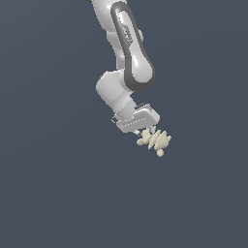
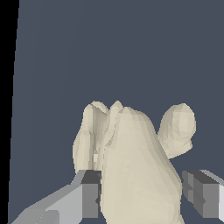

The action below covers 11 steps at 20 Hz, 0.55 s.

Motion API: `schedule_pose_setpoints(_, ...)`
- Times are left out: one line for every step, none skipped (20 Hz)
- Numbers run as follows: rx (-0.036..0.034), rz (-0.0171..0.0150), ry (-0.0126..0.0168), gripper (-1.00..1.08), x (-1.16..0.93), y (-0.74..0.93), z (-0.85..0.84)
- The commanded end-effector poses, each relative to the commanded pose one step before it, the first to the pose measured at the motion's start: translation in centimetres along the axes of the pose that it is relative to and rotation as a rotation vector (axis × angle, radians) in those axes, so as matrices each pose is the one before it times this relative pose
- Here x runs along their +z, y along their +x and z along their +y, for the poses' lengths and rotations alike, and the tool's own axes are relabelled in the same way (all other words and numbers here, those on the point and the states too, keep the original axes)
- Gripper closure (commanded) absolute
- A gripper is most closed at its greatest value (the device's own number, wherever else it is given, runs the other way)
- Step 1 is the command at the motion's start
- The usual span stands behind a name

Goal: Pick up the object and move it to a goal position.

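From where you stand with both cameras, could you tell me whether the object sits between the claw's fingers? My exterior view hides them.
Observer: Yes. In the wrist view the object fills the space between the two fingers of the claw.
Operator: Thank you. Are both fingers touching it?
Observer: One finger looks pressed against it. The other is right at its edge, but I cannot tell whether it touches.
Operator: Does any part stick out past the fingers?
Observer: Yes, a rounded knob stands out beyond them, on the second finger's side.
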<state>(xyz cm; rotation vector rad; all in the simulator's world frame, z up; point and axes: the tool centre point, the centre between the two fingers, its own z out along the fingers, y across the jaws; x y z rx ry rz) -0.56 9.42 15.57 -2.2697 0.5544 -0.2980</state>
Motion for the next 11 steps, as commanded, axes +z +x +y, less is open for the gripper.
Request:
schedule_pose_setpoints(0.00088, -0.00115, 0.00029, 1.08, -0.735, -0.724, -0.908)
schedule_pose_setpoints(0.00013, -0.00046, 0.00050, 1.08, -0.227, -0.210, -0.300)
schedule_pose_setpoints(0.00009, -0.00030, 0.00038, 1.08, -0.203, -0.183, -0.269)
schedule_pose_setpoints(0.00011, -0.00040, 0.00055, 1.08, -0.178, -0.160, -0.239)
schedule_pose_setpoints(0.00007, -0.00027, 0.00040, 1.08, -0.154, -0.136, -0.208)
schedule_pose_setpoints(0.00007, -0.00025, 0.00041, 1.08, -0.131, -0.113, -0.177)
schedule_pose_setpoints(0.00006, -0.00024, 0.00042, 1.08, -0.108, -0.092, -0.146)
schedule_pose_setpoints(0.00000, 0.00000, 0.00000, 1.08, -0.080, -0.069, -0.110)
schedule_pose_setpoints(0.00006, -0.00023, 0.00043, 1.08, -0.062, -0.051, -0.083)
schedule_pose_setpoints(0.00000, 0.00000, 0.00000, 1.08, -0.034, -0.029, -0.047)
schedule_pose_setpoints(0.00000, 0.00000, 0.00000, 1.08, -0.011, -0.010, -0.016)
